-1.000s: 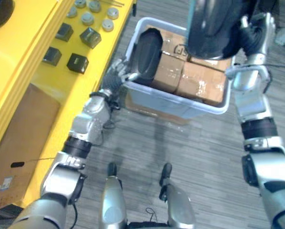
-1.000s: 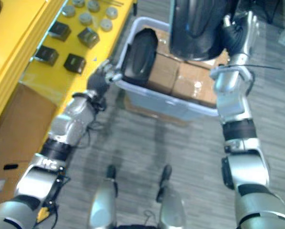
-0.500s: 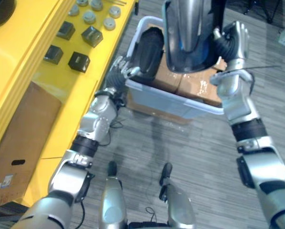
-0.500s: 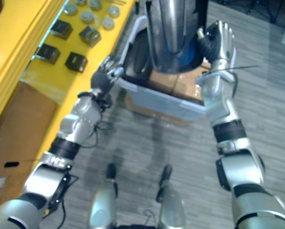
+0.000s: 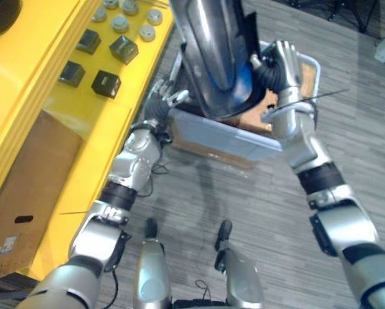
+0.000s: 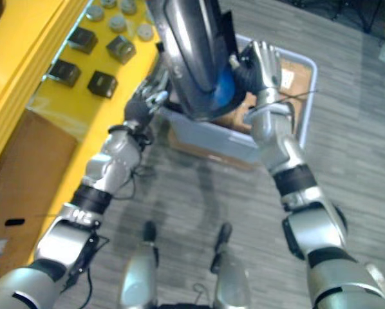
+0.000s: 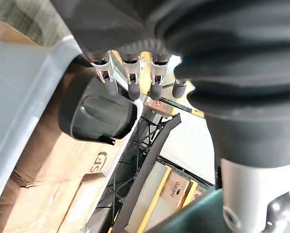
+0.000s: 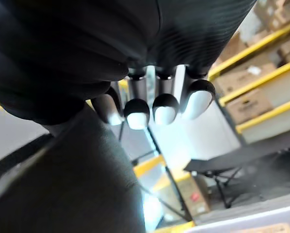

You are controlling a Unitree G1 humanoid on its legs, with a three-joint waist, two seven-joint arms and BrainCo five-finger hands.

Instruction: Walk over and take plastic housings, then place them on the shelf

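Two dark housings [image 5: 208,58], one grey bin [image 5: 225,132], four small black blocks [image 5: 104,84].

The plastic housing [image 5: 208,51] at the right hand [image 5: 279,61] is cut off by the upper edge. It hides the left part of the bin [image 5: 225,132] and cardboard boxes [image 6: 294,64] below that hand. The grey round parts [image 5: 120,24] on the counter [image 5: 70,129], beyond the left hand [image 5: 163,96], are too small to identify.
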